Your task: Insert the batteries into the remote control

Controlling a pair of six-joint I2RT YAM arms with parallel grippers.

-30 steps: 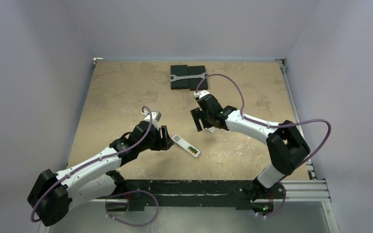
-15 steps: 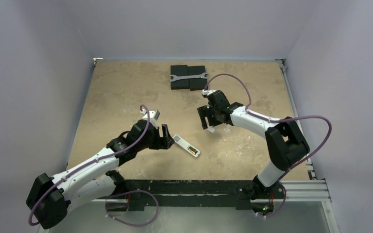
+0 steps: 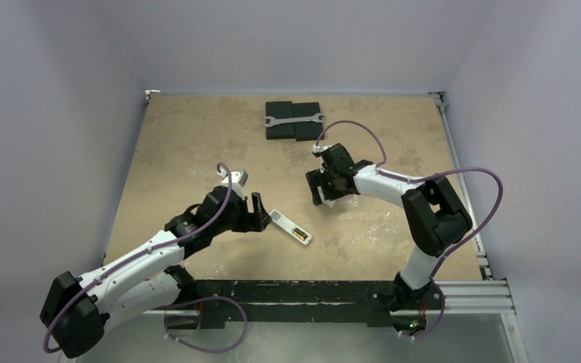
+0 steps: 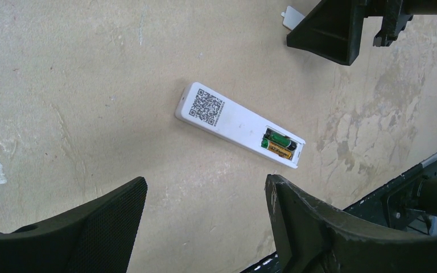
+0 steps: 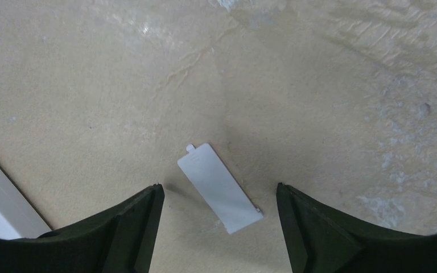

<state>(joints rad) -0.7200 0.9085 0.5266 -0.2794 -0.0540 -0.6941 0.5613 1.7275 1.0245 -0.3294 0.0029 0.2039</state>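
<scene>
Evidently, both batteries (image 4: 277, 144) sit in the open bay of the remote control (image 4: 227, 119), which lies face down mid-tabletop (image 3: 197, 136). Loading appears done. The battery cover (image 5: 219, 187) lies unfitted at the remote's 2 o'clock. Both the left jaws and right jaws stand released, empty.

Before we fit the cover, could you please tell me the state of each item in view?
remote control: face down, back uncovered.
batteries: both seated in the remote control.
cover: off, flat on the table.
left gripper: open, empty.
right gripper: open, empty, over the cover.
wrench: lying across black blocks.
</scene>
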